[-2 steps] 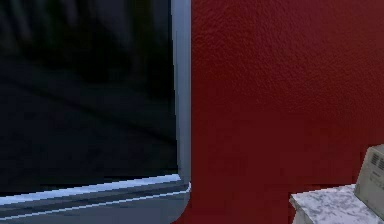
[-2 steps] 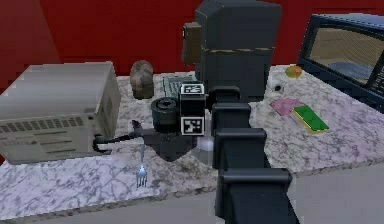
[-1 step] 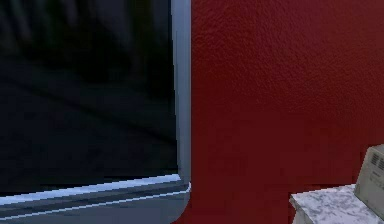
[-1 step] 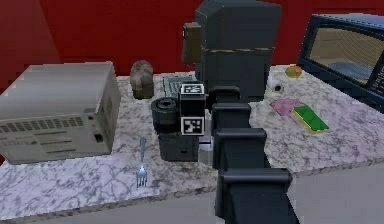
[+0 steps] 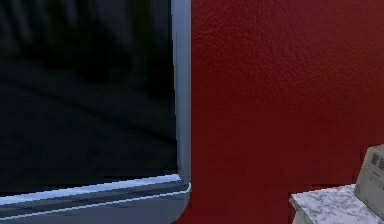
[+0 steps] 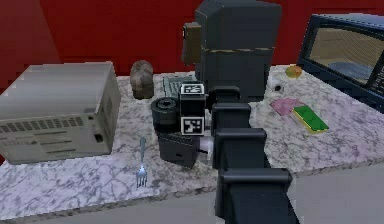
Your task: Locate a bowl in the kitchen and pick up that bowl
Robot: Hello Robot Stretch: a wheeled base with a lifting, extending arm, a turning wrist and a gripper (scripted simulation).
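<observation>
In the arm side view my arm [image 6: 240,160] reaches out over a marbled countertop [image 6: 90,185]. Two white marker squares [image 6: 191,110] stand at its far end. Left of them is the gripper [image 6: 170,135], a dark body low over the counter. I cannot tell whether it holds anything, because dark items stand right behind it. A small brown rounded thing [image 6: 142,78] sits by the red wall beyond the gripper. No shape here reads clearly as a bowl.
On the counter are a beige boxy appliance [image 6: 55,110] at the left, a fork [image 6: 142,172] in front, a tall dark machine [image 6: 236,45] behind the arm, and a dark microwave [image 6: 345,50] at the right. Small yellow [image 6: 293,71], pink [image 6: 283,105] and green [image 6: 310,119] items lie there. The forward view has a dark framed panel [image 5: 90,90], a red wall [image 5: 280,90] and a counter corner [image 5: 335,205].
</observation>
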